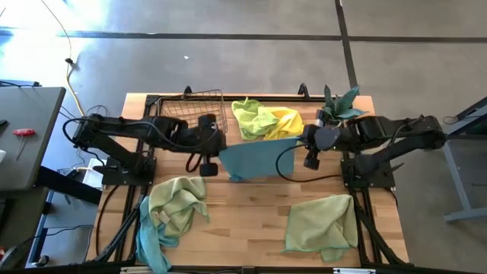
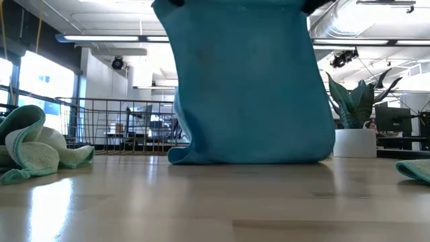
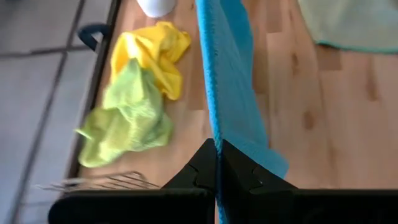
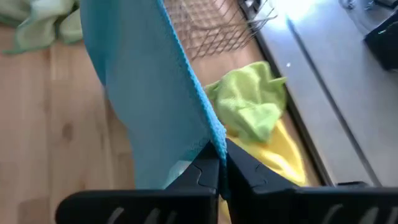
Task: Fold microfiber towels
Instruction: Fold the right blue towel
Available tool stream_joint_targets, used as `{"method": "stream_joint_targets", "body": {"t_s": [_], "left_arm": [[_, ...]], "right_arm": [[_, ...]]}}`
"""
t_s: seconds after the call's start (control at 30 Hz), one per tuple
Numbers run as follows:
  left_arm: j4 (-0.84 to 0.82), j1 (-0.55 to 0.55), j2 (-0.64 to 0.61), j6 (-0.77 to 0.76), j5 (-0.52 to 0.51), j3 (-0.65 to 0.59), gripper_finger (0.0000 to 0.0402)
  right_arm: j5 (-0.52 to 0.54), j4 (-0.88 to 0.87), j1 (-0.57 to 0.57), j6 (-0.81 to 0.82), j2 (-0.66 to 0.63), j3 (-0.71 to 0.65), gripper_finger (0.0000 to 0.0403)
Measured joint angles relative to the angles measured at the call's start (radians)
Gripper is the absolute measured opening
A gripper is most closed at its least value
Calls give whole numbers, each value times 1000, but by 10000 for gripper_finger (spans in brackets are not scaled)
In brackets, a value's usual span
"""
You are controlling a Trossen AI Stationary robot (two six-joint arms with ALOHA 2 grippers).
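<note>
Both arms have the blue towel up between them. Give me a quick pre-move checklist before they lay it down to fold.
1. Left gripper shut on the blue towel corner: ok.
2. Right gripper shut on the other corner: ok.
3. Towel hangs spread between grippers, bottom edge touching the table: ok.
4. Table in front of the towel free: ok.
5. Folded sage towel and crumpled pile apart from hanging towel: ok.
6. Clearance behind to lime and yellow towels: cannot tell.
</note>
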Motion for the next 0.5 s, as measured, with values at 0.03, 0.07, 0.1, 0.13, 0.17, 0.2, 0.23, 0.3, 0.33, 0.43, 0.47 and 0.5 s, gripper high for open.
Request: {"method": "stream_joint_targets", "body": {"t_s": [0.03, 0.07, 0.1, 0.13, 0.17, 0.2, 0.23, 0.3, 0.33, 0.43, 0.47, 0.5], "left_arm": [[-3, 4, 0, 43, -12, 7, 0], [-4, 6, 0, 87, -27, 13, 0], [-4, 7, 0, 135, -47, 19, 0], [-4, 7, 0, 188, -76, 26, 0], [-3, 6, 0, 243, -109, 32, 0], [-2, 6, 0, 294, -146, 39, 0], [-2, 6, 0, 337, -184, 47, 0], [4, 5, 0, 395, -254, 63, 0], [8, 4, 0, 407, -282, 70, 0], [17, 4, 0, 417, -336, 85, 0], [19, 4, 0, 426, -354, 89, 0], [21, 4, 0, 440, -372, 92, 0]], "right_arm": [[2, -2, -10, -17, 2, 14, 0], [2, -1, -20, -27, 3, 25, 0], [3, -2, -31, -42, 3, 33, 0], [4, -1, -41, -57, 3, 39, 0], [14, 0, -52, -72, 3, 45, 0], [28, 0, -63, -83, 4, 48, 0], [45, 2, -73, -92, 4, 51, 0], [70, 7, -93, -119, 4, 53, 0], [72, 7, -103, -133, 4, 53, 0], [74, 16, -129, -183, 4, 53, 0], [84, 26, -136, -211, 4, 53, 0], [105, 39, -142, -242, 4, 53, 0]]}}
